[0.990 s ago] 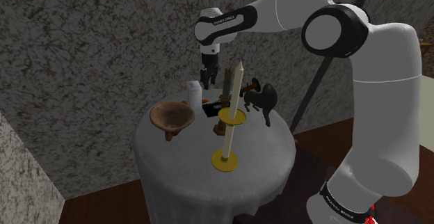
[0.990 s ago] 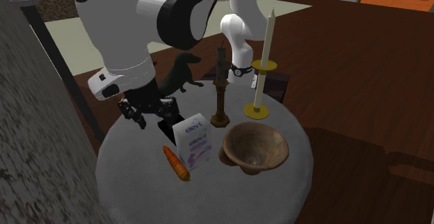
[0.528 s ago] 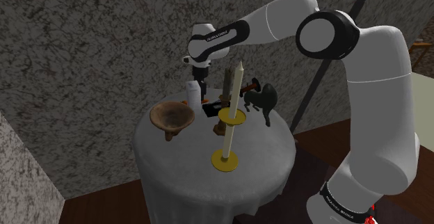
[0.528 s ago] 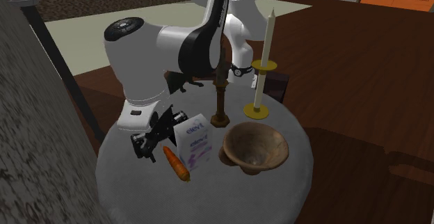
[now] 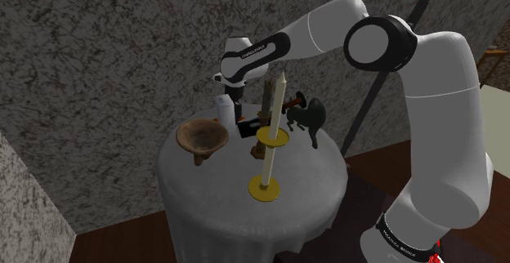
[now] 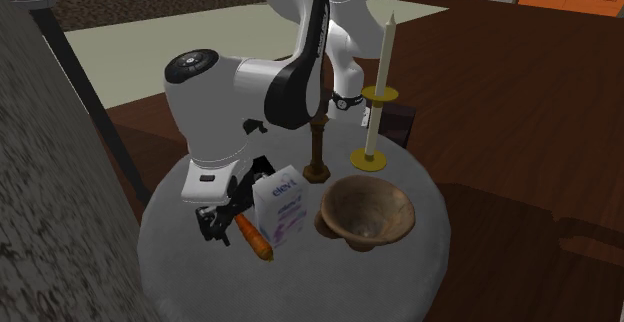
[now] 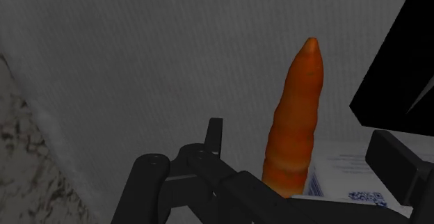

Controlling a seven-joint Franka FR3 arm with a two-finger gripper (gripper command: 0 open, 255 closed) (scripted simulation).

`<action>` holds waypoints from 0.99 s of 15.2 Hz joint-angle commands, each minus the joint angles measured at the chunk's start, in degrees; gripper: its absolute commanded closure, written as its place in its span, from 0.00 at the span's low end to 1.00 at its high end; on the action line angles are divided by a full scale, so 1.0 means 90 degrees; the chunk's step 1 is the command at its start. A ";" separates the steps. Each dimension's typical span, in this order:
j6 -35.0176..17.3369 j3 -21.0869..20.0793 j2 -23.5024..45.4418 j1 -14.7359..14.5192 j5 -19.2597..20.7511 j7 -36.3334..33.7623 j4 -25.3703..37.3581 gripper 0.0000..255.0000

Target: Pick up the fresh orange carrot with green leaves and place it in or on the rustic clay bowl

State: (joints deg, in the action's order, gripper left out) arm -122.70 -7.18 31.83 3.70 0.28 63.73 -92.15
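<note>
A home: draped table [image 5: 219, 198], candlestick [image 5: 270, 142], wooden floor [image 6: 520, 110].

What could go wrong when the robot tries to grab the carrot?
1. The white box stands right beside the carrot, so a finger of the open pincer might bump the box and tip it over.
2. The carrot is round and tapers to a tip, so it may roll away or slip out.
3. The tall candle stands close to the bowl; the arm could knock it on the way there.
</note>
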 commanded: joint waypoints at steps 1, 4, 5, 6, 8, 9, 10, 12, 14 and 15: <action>-0.0016 0.0014 0.0082 0.0007 0.0010 0.0007 -0.0023 0.00; -0.0016 0.0014 0.0083 0.0008 0.0010 0.0007 -0.0022 0.00; -0.0016 0.0014 0.0083 0.0008 0.0010 0.0007 -0.0022 0.00; -0.0016 0.0014 0.0083 0.0008 0.0010 0.0007 -0.0022 0.00; -0.0010 0.0015 0.0087 0.0013 0.0010 0.0015 -0.0011 1.00; -0.0019 0.0015 0.0079 0.0013 0.0010 0.0014 -0.0027 1.00; -0.0025 0.0018 0.0107 0.0014 0.0012 0.0018 -0.0008 1.00; -0.0076 0.0020 0.0072 0.0036 0.0005 0.0042 -0.0094 1.00; -0.0040 0.0024 0.0107 0.0035 0.0010 0.0045 -0.0022 1.00; -0.0033 0.0021 0.0087 0.0031 0.0009 0.0036 -0.0035 1.00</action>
State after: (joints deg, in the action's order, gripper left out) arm -122.99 -7.22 32.43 3.79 0.28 64.05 -91.93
